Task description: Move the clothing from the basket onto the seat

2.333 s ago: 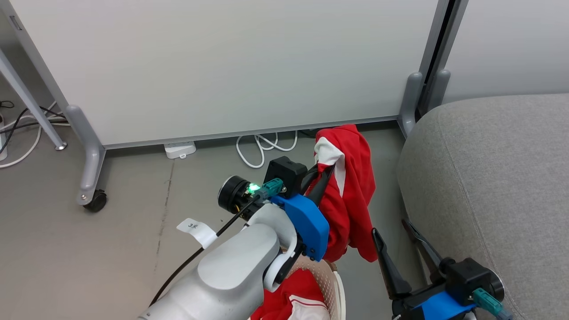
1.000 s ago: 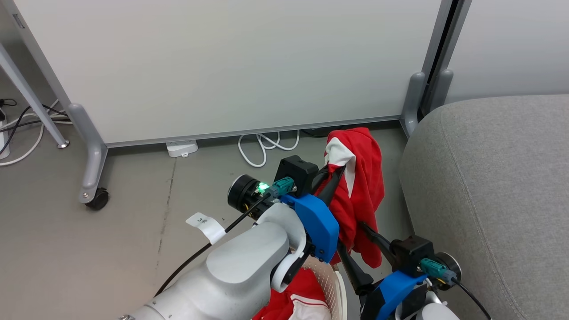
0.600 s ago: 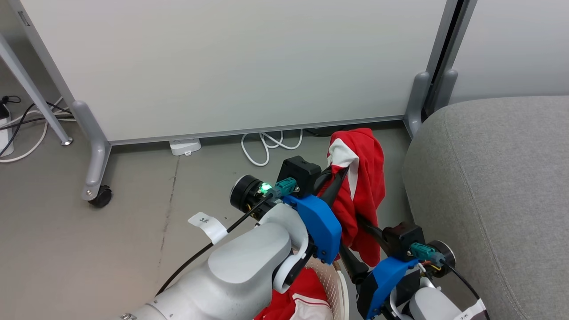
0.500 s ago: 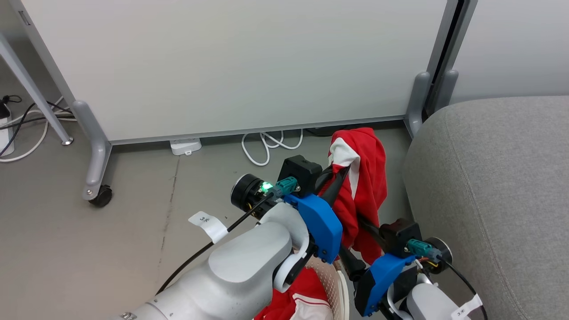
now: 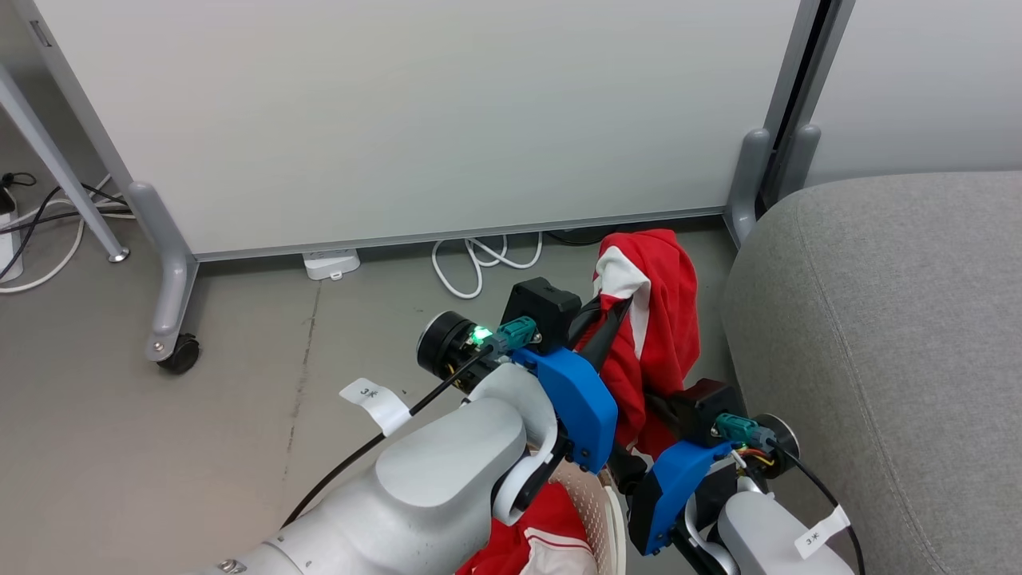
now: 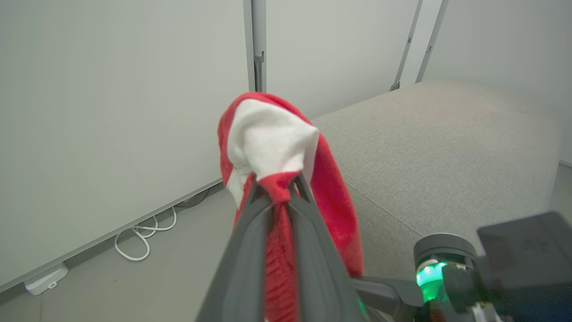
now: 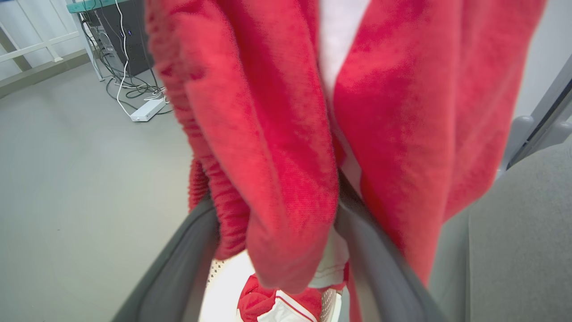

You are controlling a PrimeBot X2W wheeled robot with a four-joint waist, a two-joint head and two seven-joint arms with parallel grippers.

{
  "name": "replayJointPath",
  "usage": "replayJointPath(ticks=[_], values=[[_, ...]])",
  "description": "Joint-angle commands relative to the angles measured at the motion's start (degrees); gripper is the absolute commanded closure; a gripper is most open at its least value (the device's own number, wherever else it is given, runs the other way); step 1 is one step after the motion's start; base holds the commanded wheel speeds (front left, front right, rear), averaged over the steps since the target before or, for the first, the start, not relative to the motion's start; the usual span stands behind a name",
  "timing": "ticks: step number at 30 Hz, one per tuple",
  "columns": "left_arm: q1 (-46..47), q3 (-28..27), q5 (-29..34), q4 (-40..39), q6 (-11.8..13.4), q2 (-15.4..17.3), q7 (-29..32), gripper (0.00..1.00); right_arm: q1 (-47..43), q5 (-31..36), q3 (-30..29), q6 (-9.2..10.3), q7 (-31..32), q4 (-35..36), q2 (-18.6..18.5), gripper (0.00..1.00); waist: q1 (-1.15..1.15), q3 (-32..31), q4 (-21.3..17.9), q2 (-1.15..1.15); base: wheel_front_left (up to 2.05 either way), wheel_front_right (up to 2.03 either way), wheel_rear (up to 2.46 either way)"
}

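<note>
The left end effector (image 6: 278, 185) clenches a soft red-and-white fabric garment (image 5: 667, 303) aloft beside the grey upholstered seat (image 5: 878, 319); the right end effector (image 7: 277, 201) gapes wide around its hanging folds.

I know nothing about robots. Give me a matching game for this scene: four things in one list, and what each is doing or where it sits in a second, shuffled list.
Things:
1. left gripper
2. right gripper
3. basket
4. seat

Descriptions:
A. grey, at the right of the head view
B. fingers shut on the lifted red garment
C. low in the head view, more red clothing inside
D. fingers wide apart, hanging red fabric between them

Pairs: 1-B, 2-D, 3-C, 4-A
</note>
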State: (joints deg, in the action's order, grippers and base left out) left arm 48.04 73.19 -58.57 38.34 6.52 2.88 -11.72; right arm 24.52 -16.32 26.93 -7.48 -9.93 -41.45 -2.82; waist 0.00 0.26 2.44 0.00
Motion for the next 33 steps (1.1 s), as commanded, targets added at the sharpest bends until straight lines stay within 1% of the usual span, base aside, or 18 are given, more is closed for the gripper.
replayJointPath(ticks=[1,4,5,6,8,9,10,33], values=[[0.95,0.14,-0.18,-0.10,-0.10,0.01,-0.22,1.00,1.21,-0.45,0.39,-0.03,-0.50,-0.81,-0.13,0.00,0.00,-0.03,-0.02,0.00,0.00,0.00,0.00],[1.00,0.20,-0.22,-0.14,-0.20,0.01,-0.09,1.00,1.62,-1.13,0.91,-0.03,-0.89,-1.89,-0.13,0.00,0.00,-0.07,0.03,0.00,0.00,0.00,0.00],[1.01,0.22,-0.21,-0.13,-0.21,0.01,-0.04,1.00,1.77,-1.29,1.05,-0.03,-1.11,-2.22,-0.13,0.16,0.00,-0.08,0.05,0.00,0.00,0.00,0.00],[1.01,0.23,-0.21,-0.10,-0.23,0.01,0.02,1.00,1.95,-1.56,1.18,-0.03,-1.28,-2.51,-0.13,0.41,0.00,-0.09,0.07,0.00,0.00,0.00,0.00],[1.02,0.25,-0.23,0.00,-0.27,0.01,0.13,1.00,2.48,-1.87,1.24,-0.03,-1.49,-2.98,-0.13,0.70,0.00,-0.11,0.10,0.00,0.00,0.00,0.00],[1.02,0.26,-0.24,0.02,-0.29,0.01,0.15,1.00,2.63,-2.12,1.28,-0.03,-1.73,-3.19,-0.13,0.93,0.00,-0.12,0.11,0.00,0.00,0.00,0.00],[1.01,0.27,-0.22,0.04,-0.29,0.01,0.21,1.00,2.69,-2.19,1.31,-0.03,-1.95,-3.31,-0.13,1.00,0.00,-0.14,0.13,0.00,0.00,0.00,0.00],[0.07,0.36,-0.22,0.77,-0.27,0.01,0.68,1.00,3.84,-3.24,2.24,-0.03,-3.92,-5.05,-0.13,1.00,0.00,-0.41,-0.26,0.00,0.00,0.00,0.00]])
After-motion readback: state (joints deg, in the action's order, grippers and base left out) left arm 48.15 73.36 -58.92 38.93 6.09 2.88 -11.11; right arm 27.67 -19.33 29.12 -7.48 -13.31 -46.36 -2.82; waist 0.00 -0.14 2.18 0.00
